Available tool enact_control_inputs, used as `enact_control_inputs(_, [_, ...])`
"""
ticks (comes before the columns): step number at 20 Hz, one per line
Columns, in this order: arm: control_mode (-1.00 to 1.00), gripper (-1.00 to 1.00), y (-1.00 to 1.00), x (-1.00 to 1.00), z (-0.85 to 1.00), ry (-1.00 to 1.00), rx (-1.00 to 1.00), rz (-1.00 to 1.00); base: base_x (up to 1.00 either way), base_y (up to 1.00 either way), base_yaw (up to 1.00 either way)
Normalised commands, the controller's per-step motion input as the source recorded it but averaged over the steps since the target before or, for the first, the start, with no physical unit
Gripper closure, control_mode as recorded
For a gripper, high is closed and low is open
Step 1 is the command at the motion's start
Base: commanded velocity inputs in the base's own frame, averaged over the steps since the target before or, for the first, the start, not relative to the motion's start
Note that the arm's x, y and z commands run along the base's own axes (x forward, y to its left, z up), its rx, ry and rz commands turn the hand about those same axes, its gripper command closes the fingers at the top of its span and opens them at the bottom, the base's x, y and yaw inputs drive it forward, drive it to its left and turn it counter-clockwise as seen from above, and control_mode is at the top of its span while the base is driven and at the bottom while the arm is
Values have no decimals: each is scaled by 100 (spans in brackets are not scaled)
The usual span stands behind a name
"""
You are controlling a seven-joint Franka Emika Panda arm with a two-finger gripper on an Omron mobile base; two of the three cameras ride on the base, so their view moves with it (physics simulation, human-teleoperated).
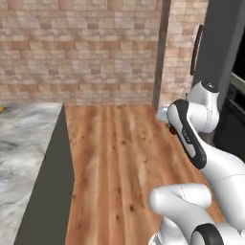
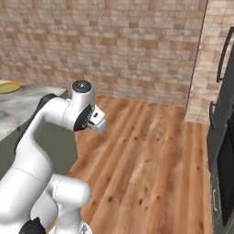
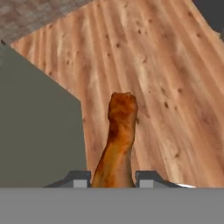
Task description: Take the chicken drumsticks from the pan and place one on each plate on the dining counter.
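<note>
Drumstick in my pincer, over the floor.
My pincer (image 3: 113, 178) pinches one chicken drumstick (image 3: 118, 140) above the wooden floor (image 3: 166, 87), beside the bench (image 1: 24, 143).

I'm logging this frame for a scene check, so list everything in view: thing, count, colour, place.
chicken drumstick: one, orange-brown, held between the fingers, above the wooden floor.
dining counter: one, grey-white veined marble top with a grey-green base, at the left of both base views.
yellow plate: one, yellow with a paler centre, on the far part of the dining counter; cut off by the frame edge.
wooden floor: one, warm brown planks, between counter and dark cabinets.
brick wall: one, tan-pink, at the back.
dark cabinets: dark grey with black handles, at the right edge; number unclear.
arm: one, white with dark joints, folded in the foreground.
gripper: one, dark fingers shut on the chicken drumstick.
</note>
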Motion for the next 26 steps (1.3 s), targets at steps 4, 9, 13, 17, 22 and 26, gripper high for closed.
enact_control_inputs(4, [100,100,0,0,0,0,0,0,100,-54,44])
enact_control_inputs(9, [100,100,0,0,0,0,0,0,100,-82,40])
enact_control_inputs(13, [100,100,0,0,0,0,0,0,100,-89,40])
enact_control_inputs(17, [100,100,0,0,0,0,0,0,100,-84,41])
enact_control_inputs(22, [100,100,0,0,0,0,0,0,100,-75,47])
enact_control_inputs(26, [100,100,0,0,0,0,0,0,100,-64,53])
